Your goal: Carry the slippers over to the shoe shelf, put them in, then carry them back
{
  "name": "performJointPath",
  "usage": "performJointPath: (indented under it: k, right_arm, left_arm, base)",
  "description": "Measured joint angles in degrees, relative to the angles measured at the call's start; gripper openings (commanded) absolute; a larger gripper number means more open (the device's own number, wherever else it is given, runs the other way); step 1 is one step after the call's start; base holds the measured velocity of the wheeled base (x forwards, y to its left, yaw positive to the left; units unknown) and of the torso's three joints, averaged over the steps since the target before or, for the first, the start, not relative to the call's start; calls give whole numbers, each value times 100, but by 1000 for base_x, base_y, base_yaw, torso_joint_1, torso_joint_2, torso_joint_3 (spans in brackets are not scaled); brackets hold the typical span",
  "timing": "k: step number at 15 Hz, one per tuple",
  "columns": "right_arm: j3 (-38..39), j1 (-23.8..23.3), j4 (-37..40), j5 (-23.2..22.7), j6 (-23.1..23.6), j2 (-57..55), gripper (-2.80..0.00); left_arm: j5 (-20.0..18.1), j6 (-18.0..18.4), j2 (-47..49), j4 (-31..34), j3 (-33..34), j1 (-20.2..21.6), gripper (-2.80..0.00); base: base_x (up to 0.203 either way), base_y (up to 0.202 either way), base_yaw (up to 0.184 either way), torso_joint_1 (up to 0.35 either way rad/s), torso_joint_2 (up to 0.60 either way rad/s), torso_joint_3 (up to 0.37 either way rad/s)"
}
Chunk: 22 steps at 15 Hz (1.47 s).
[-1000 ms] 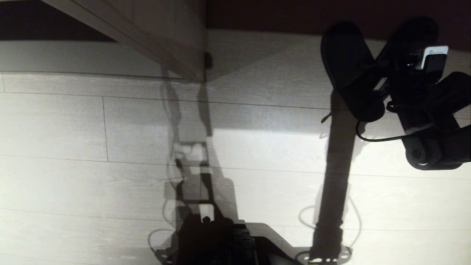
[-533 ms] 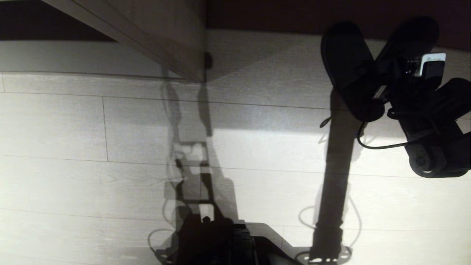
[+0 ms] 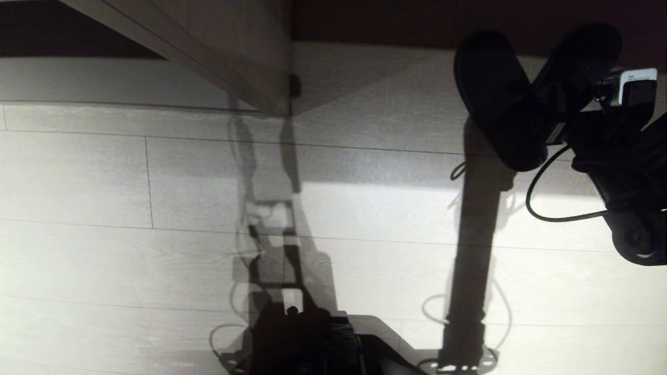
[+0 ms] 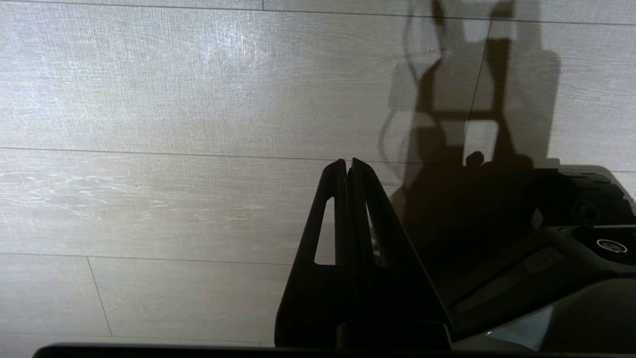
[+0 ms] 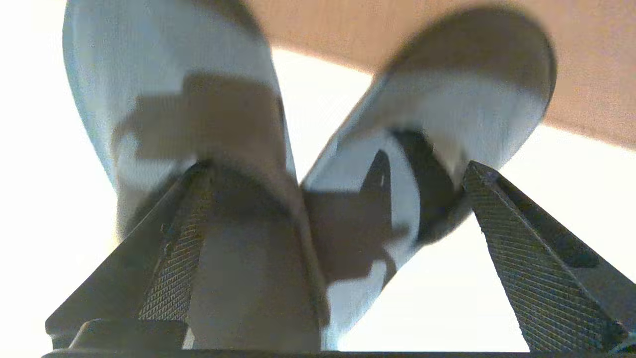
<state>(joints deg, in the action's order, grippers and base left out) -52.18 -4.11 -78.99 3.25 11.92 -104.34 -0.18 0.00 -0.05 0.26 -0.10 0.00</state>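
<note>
Slippers (image 3: pixel 521 94) lie on the pale plank floor (image 3: pixel 130 198) at about two o'clock in our head view, toes crossed and heels splayed toward the dark recess at twelve, with the slanted wood panel (image 3: pixel 219 52) well apart at eleven. We see our right gripper (image 5: pixel 328 199) at three o'clock, hard by their toe ends, fingers (image 5: pixel 526 258) spread wide to either side of the toes and clasping nothing. Our left gripper (image 4: pixel 349 164) hangs over bare floor beside the base at six o'clock, its fingers pressed together and empty.
</note>
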Motion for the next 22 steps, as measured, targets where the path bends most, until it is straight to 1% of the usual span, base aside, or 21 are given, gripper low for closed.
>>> performJointPath:
  k: [10,11,14,18,22]
  right_arm:
    - [1478,-2,93,-38,-11,937,0]
    - [1616,0,96,-36,-10,1019,-280]
    - [2381,1,99,-25,-11,1471,-280]
    - [3133,6,200,54,-29,2264,-280]
    - [3709,6,675,228,-18,3068,-280]
  left_arm:
    - [0,0,0,2,0,0,-280]
    - [2,0,0,-2,0,0,-280]
    - [2,0,0,0,0,0,-280]
    - [0,0,0,-1,0,0,-280]
    - [0,0,0,0,2,0,-280]
  base:
    - [0,0,0,0,0,0]
    - [0,0,0,0,0,0]
    - [0,0,0,0,0,0]
    - [0,0,0,0,0,0]
    - [0,0,0,0,0,0]
